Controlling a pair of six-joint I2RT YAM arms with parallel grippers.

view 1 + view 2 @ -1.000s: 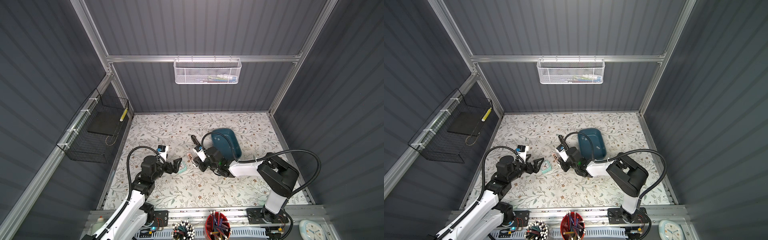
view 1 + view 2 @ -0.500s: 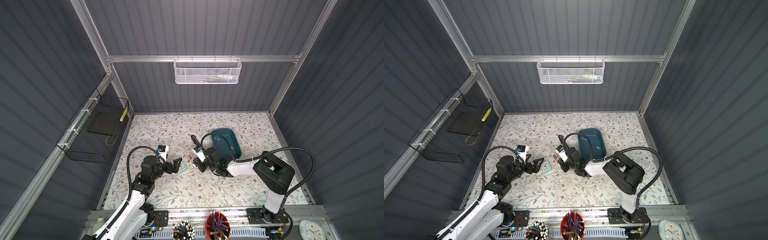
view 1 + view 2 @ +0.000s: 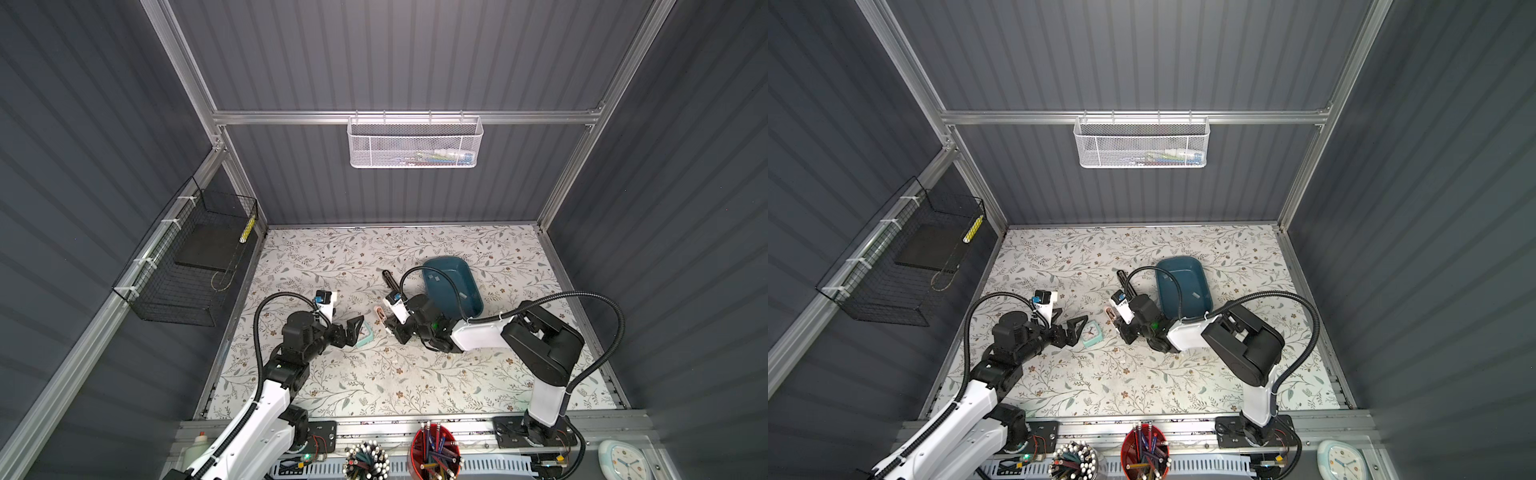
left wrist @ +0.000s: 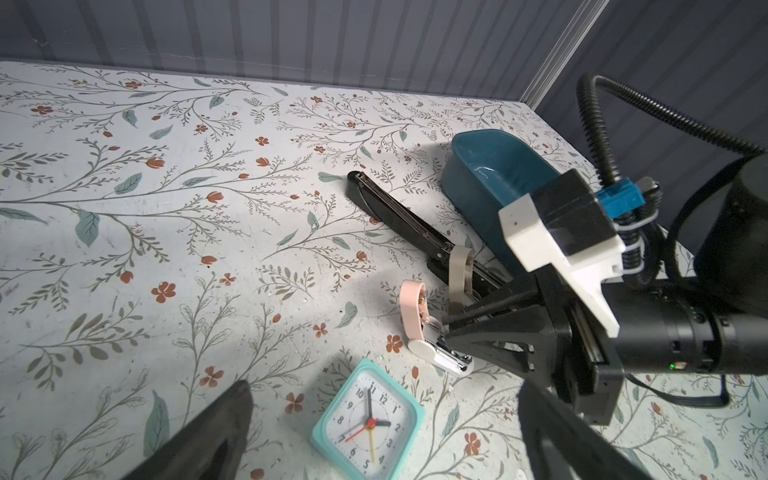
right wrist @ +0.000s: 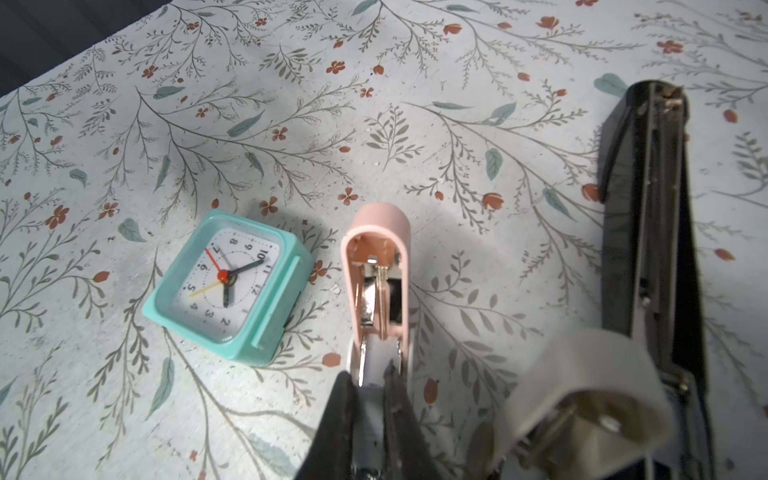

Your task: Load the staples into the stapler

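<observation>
My right gripper (image 5: 370, 382) is down at the near end of the small pink stapler (image 5: 376, 232), which lies opened flat on the flowered table (image 3: 374, 374) with its pink lid thrown back and the spring showing inside. My right fingers (image 5: 340, 415) are pressed almost together over the stapler's silvery channel. I cannot tell whether a strip is pinched between them or only the channel itself shows there. The staples (image 3: 435, 277) that I can make out are small grey pieces lying loose in the teal tray (image 3: 471, 309), just behind my right wrist and well apart from the pink stapler. A long black stapler (image 5: 648, 208) lies open beside the pink one, between it and the tray, with a second small, pale stapler standing open beside it. My left gripper (image 4: 384, 386) is spread wide and well above the table, holding nothing, with a small mint alarm clock (image 4: 368, 424) lying face up below its fingers (image 4: 216, 432), near the pink stapler but not touching it.
</observation>
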